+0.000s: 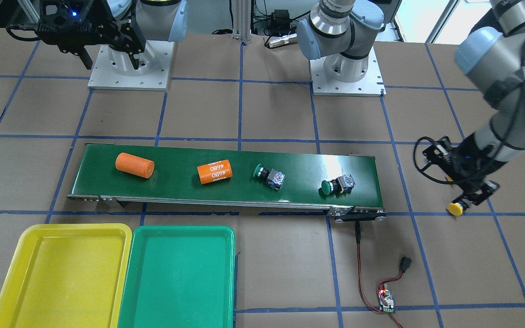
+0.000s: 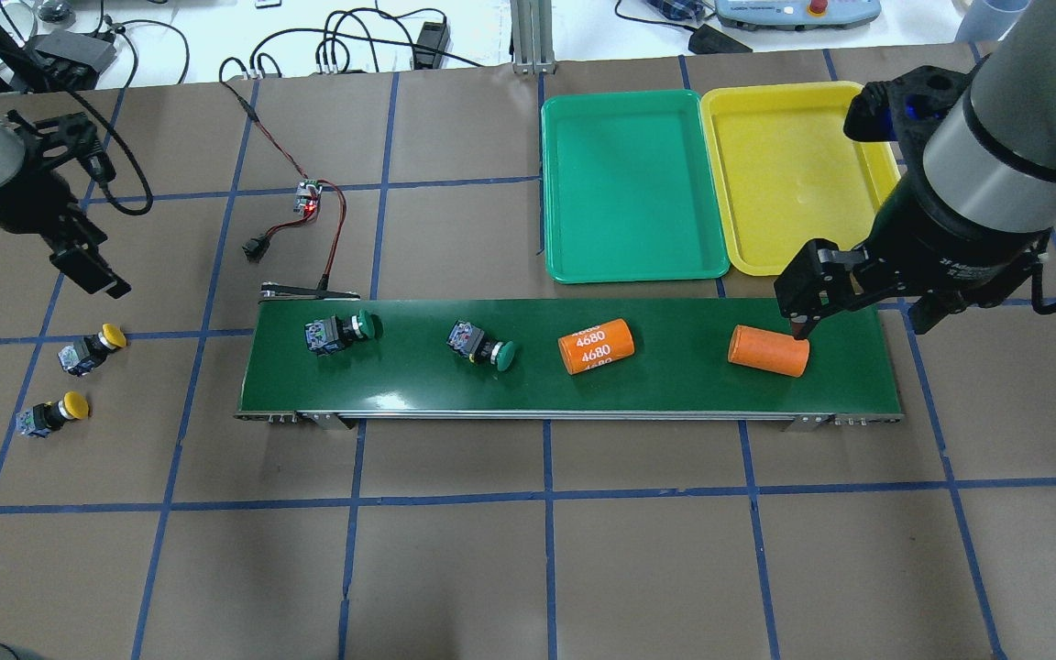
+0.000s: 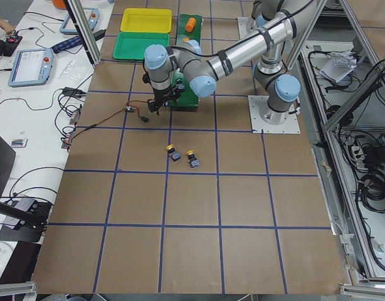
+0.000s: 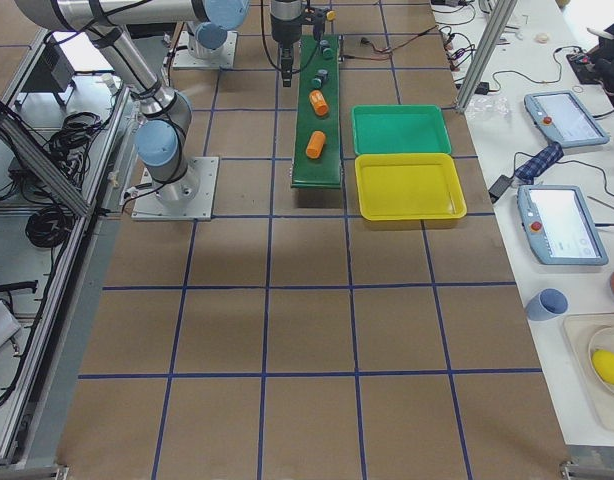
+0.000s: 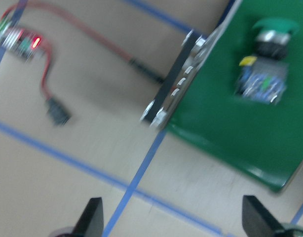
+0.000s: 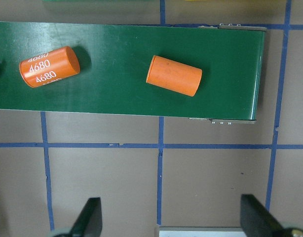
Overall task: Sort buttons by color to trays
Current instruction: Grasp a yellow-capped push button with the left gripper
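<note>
Four push-buttons, two trays, two orange cylinders, one belt.
Two buttons have green caps, the outer green button (image 2: 337, 332) and the inner green button (image 2: 480, 345). Two have yellow caps, the farther yellow button (image 2: 93, 349) and the nearer yellow button (image 2: 53, 415). The trays are one green tray (image 2: 634, 247) and one yellow tray (image 2: 785, 137). One labelled cylinder (image 2: 596, 346) reads 4680 and one plain cylinder (image 2: 768, 351) is unmarked. There is a single conveyor belt (image 2: 675, 385) and a single circuit board (image 2: 308, 197).
</note>
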